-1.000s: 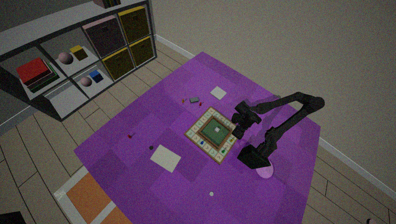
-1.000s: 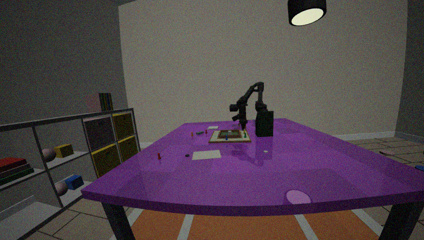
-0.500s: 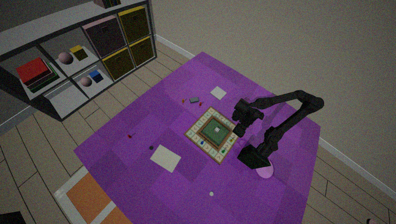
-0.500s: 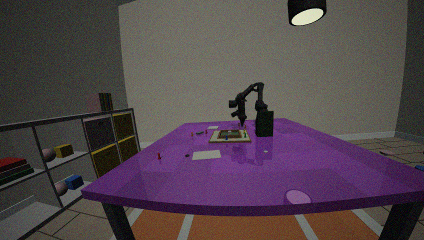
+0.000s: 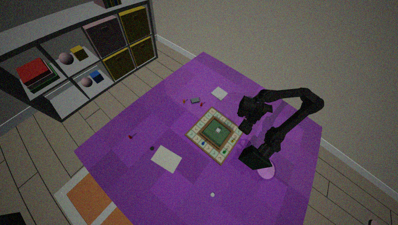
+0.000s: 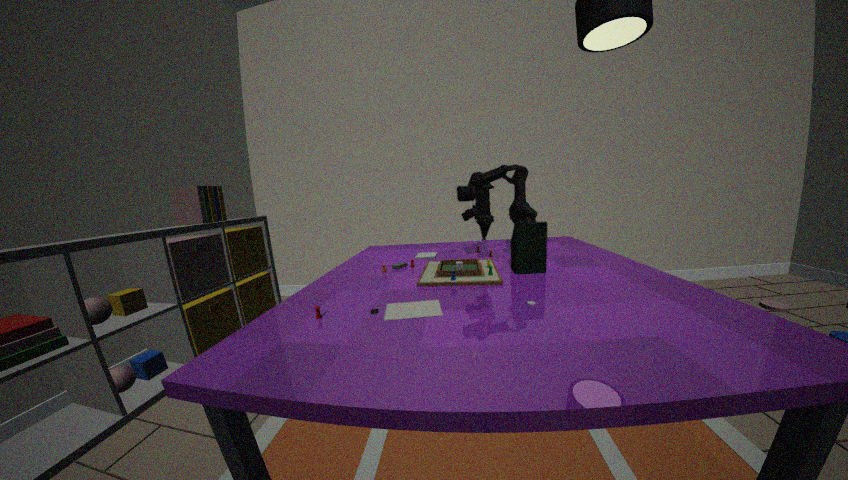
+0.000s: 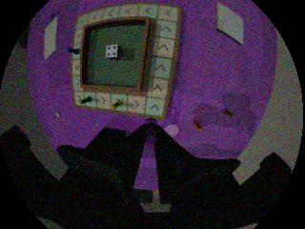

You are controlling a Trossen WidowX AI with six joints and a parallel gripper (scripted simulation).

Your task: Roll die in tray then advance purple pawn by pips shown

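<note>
My gripper [image 6: 484,237] [image 7: 151,128] is shut on the purple pawn [image 7: 152,121], which shows dark between the fingertips. The fingertips are raised above the table, just outside a corner of the board [image 5: 220,158] [image 6: 464,282] [image 7: 163,47] in the wrist view; the arm hides them in the top view. The white die [image 5: 218,130] [image 6: 458,262] [image 7: 111,51] lies in the green-floored tray [image 5: 209,141] [image 7: 144,62] with four pips on top. The yellow pawn [image 5: 232,140] [image 7: 116,104], green pawn [image 5: 224,152] [image 7: 86,100] and blue pawn [image 5: 202,143] [image 7: 73,51] stand on the board's squares.
Two orange-looking pawns [image 7: 198,125] [image 7: 229,113] stand off the board near the arm. A grey block [image 5: 195,100] lies between a red pawn [image 5: 201,104] and an orange pawn [image 5: 184,101]. White sheets [image 5: 166,159] [image 5: 219,93] lie on opposite sides of the board.
</note>
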